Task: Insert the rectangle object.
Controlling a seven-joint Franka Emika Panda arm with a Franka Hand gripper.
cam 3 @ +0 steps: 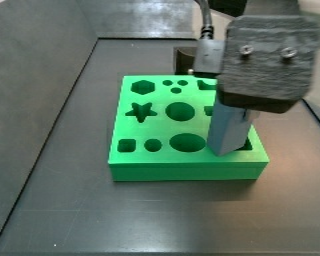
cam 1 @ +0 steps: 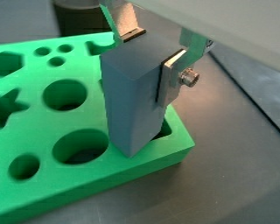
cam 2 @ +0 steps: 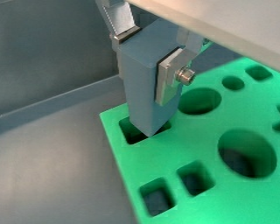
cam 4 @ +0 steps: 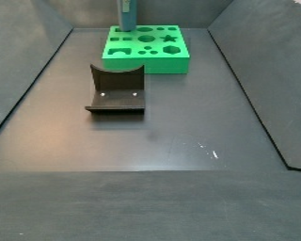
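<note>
One rectangle object (cam 1: pixel 136 96), one green board (cam 1: pixel 38 197), one fixture (cam 4: pixel 116 91) and one gripper (cam 1: pixel 154 51) are in view. The rectangle object is a slim grey-blue bar with flat, matt faces and sharp edges; it stands upright, long axis vertical, with its lower end still above a rectangular cut-out at a corner of the green board, as both wrist views show (cam 2: pixel 149 87). The gripper sits at the bar's upper part, its flat silver fingers (cam 1: pixel 175 70) closed against opposite faces so the bar is clamped between them. The green board is a thick, smooth block pierced by many shaped holes, among them circles, a star, a hexagon and small squares (cam 3: pixel 176 120). In a side view the bar rises above the board's far left corner (cam 4: pixel 125 14), and the fixture, a dark L-shaped bracket on a base plate, stands on the grey floor (cam 4: pixel 179 198) just in front of the board (cam 4: pixel 147 47), apart from it.
</note>
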